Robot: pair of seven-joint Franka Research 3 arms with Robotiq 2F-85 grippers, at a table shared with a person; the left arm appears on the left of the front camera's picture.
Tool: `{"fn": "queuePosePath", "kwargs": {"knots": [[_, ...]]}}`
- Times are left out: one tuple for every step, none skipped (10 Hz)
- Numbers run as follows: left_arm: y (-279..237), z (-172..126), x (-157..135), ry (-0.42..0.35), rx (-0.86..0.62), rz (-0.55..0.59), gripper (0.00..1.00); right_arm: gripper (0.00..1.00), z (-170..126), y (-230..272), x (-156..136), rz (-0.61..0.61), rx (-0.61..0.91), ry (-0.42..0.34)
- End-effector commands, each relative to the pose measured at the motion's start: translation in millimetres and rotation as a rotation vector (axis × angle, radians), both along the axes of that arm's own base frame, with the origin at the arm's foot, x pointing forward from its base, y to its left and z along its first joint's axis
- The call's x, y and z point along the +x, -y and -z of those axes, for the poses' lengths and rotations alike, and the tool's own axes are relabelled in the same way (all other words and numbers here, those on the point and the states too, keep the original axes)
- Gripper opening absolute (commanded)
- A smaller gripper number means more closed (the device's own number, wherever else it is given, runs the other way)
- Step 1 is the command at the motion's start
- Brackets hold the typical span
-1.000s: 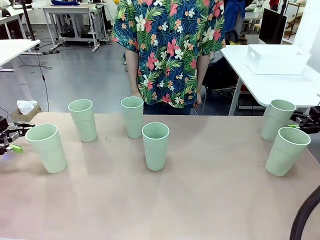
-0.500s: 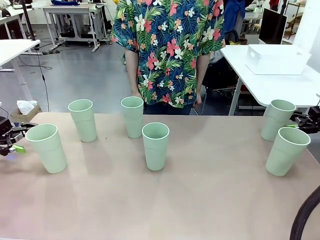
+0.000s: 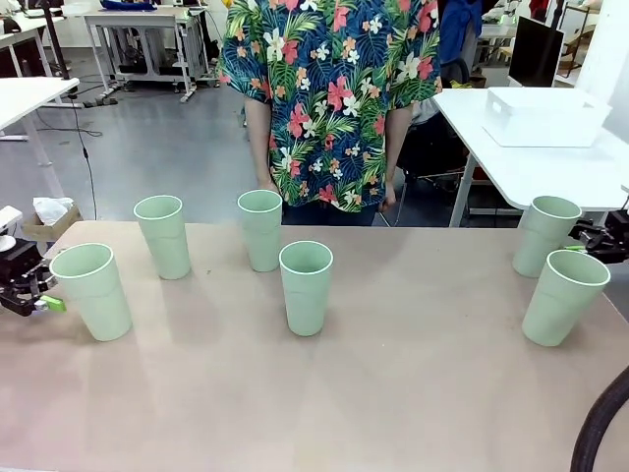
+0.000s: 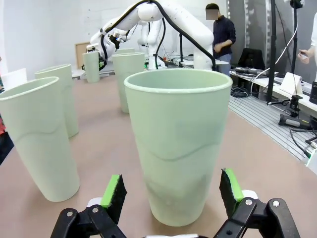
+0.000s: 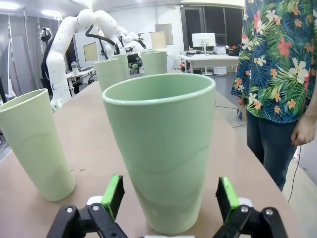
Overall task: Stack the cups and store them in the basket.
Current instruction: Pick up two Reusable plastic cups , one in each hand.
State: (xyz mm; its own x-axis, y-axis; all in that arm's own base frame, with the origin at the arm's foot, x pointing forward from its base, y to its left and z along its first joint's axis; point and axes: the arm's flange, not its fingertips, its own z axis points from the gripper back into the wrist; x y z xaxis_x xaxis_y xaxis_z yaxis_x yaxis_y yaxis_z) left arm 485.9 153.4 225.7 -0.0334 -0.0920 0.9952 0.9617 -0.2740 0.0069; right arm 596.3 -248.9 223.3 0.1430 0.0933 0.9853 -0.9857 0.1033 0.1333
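Six pale mint-green cups stand upright on the tan table: a left cup, two behind it, a middle one, and two at the right. My left gripper is open at the left cup's side. In the left wrist view this cup stands just ahead of the green pads. My right gripper is open beside the far right cup, which looms before its pads as a cup. The white basket sits on another table.
A person in a flowered shirt stands at the far edge, hands down. A white side table holding the basket stands at the back right. The front half of the tan table is bare.
My left gripper has shifted slightly down and toward the left cup. The right gripper and all cups have stayed still.
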Motion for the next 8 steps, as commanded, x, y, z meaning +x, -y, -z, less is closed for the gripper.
{"fn": "queuePosePath", "kwargs": {"knots": [[9,8,-17,0.035,-0.016,-0.022,1.00,1.00,-6,-7,-5,0.016,0.018,0.004],[12,8,-19,0.026,-0.017,-0.021,1.00,1.00,-6,-8,-6,0.018,0.020,0.001],[14,7,-21,0.017,-0.028,-0.016,1.00,1.00,-7,-9,-6,0.019,0.022,0.001],[17,7,-22,0.019,-0.037,-0.028,1.00,1.00,-8,-12,-6,0.022,0.025,0.000],[20,8,-23,0.013,-0.046,-0.031,1.00,1.00,-8,-14,-6,0.021,0.027,-0.002],[24,8,-25,0.009,-0.058,-0.030,1.00,1.00,-8,-15,-7,0.023,0.030,-0.005],[34,8,-28,0.012,-0.064,-0.033,1.00,1.00,-9,-16,-7,0.027,0.033,-0.006],[38,8,-29,0.018,-0.071,-0.034,1.00,1.00,-8,-16,-7,0.031,0.036,-0.007]]}}
